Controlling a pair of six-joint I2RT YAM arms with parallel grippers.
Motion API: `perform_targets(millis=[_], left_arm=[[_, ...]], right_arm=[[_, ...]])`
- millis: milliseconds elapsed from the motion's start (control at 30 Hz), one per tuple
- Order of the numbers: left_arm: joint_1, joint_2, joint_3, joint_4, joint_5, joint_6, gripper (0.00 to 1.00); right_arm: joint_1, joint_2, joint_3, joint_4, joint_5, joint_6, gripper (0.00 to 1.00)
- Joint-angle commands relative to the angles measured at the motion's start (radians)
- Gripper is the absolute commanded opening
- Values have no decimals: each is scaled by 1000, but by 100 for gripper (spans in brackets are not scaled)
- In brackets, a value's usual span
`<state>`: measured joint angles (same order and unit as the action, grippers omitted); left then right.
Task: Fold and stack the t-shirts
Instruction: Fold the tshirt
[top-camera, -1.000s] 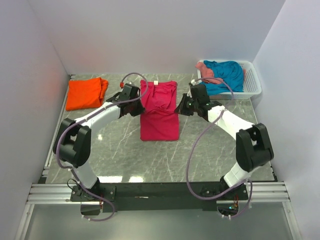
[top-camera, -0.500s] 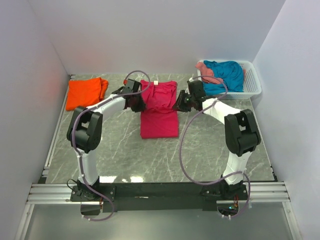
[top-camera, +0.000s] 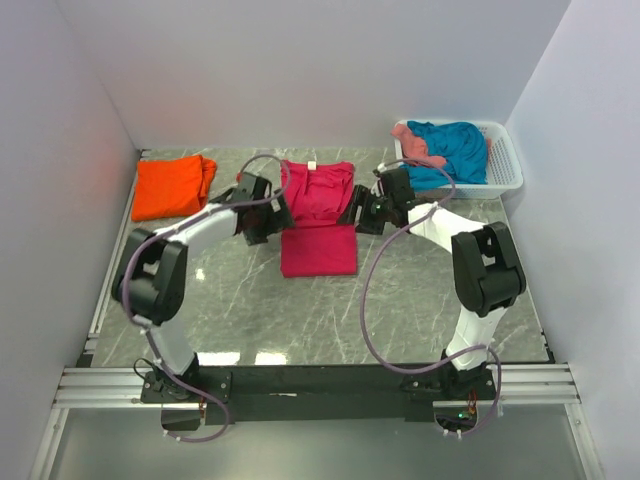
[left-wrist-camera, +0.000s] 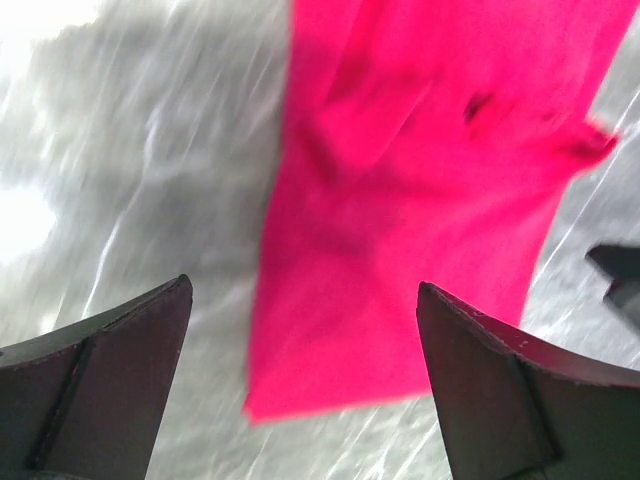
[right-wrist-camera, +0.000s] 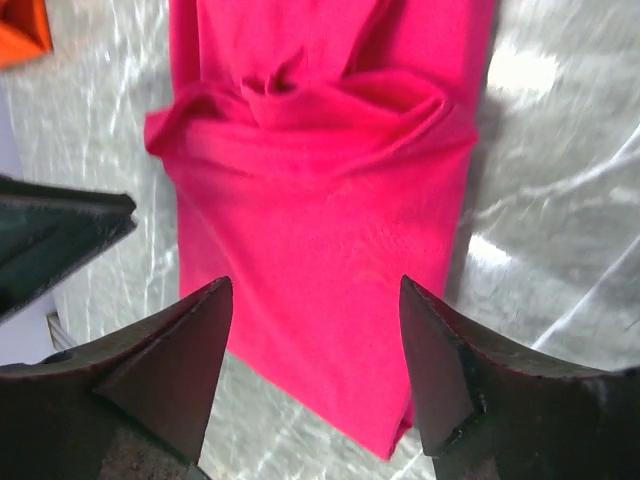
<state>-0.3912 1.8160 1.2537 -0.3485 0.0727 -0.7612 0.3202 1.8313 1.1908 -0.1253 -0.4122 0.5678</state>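
A magenta-pink t-shirt (top-camera: 318, 238) lies on the marble table between my two grippers, narrowed lengthwise, with a bunched crease across its middle (right-wrist-camera: 300, 105). My left gripper (top-camera: 270, 215) stands open at the shirt's left edge; in the left wrist view the gripper (left-wrist-camera: 305, 290) has the cloth (left-wrist-camera: 420, 180) below its spread fingers, holding nothing. My right gripper (top-camera: 360, 212) stands open at the shirt's right edge and, in its own view, the gripper (right-wrist-camera: 315, 283) hangs empty above the shirt. An orange t-shirt (top-camera: 172, 186) lies folded at the far left.
A white slatted basket (top-camera: 507, 165) stands at the back right, holding a teal-blue t-shirt (top-camera: 452, 150) and a salmon-pink one (top-camera: 415, 145). White walls close in the table on the left, back and right. The arms' bases sit on the near rail.
Both grippers were shut at the magenta shirt's sides and have opened, letting the cloth go. The shirt's near end now lies slightly farther back.
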Motion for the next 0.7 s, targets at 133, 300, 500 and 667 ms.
perform_targets(millis=[133,300,500,667], left_arm=[[-1,-311,-322,25,-4,-61,99],[0,-461,-486,-12,-39,-98,99],[0,-612,-540,-81,-94,-122,99],[0,-642,-530,-118,-134,-122,99]], right_arm=[[78,25,42,41,-31,-55,75],[118,152,183,-13,15,-68,75],[135,272,303,-33,36,-48,75],[155,298,322,-1,85,-52,75]])
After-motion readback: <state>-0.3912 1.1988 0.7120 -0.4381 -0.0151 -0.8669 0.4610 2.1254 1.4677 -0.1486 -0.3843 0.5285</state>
